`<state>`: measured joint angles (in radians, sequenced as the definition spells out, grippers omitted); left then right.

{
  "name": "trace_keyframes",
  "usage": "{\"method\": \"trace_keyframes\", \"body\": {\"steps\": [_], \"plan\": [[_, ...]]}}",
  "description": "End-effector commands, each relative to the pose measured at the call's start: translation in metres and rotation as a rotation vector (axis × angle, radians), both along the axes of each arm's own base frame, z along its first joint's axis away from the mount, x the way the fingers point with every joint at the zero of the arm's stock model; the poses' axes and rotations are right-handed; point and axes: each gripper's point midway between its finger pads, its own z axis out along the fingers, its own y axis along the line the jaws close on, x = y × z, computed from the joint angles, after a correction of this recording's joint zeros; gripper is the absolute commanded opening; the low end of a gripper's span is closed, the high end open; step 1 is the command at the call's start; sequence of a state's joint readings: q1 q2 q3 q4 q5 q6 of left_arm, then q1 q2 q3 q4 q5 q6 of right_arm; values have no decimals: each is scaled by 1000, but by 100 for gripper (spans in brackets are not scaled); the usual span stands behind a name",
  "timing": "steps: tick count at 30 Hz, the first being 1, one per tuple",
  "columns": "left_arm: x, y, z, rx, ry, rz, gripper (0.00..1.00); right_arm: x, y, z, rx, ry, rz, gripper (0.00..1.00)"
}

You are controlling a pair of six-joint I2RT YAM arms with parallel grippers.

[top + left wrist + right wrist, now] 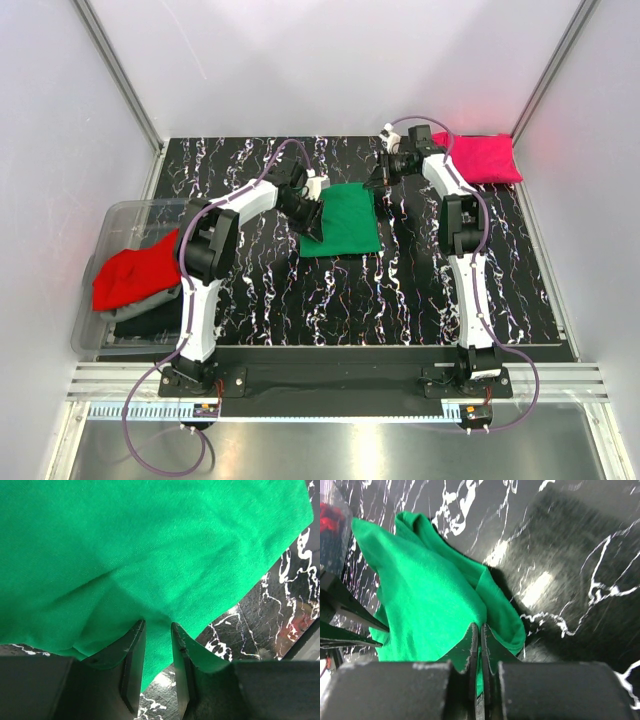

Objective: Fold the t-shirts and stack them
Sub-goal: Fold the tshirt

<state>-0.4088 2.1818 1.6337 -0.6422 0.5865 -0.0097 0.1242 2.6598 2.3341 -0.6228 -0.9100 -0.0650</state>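
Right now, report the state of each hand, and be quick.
Left hand: part open over a fold of the green t-shirt.
Right hand: closed, pinching the same shirt's edge.

We look down on a black tabletop (pixel 400 300) veined with white, enclosed by pale walls (pixel 300 60). At its left edge we find a clear plastic bin (pixel 125 212).

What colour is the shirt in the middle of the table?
The shirt is bright green all over, with no pattern. The left wrist view shows it best.
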Motion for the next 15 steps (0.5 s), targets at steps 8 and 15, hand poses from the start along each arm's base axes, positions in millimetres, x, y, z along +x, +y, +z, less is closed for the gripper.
{"method": "trace_keyframes", "body": {"steps": [8,15], "plan": [[5,-1,1,34,-55,-31,32,37,-5,39,16,-149,-48,2],[3,-3,-1,43,-56,-45,32,42,-7,30,1,-143,-72,2]]}}
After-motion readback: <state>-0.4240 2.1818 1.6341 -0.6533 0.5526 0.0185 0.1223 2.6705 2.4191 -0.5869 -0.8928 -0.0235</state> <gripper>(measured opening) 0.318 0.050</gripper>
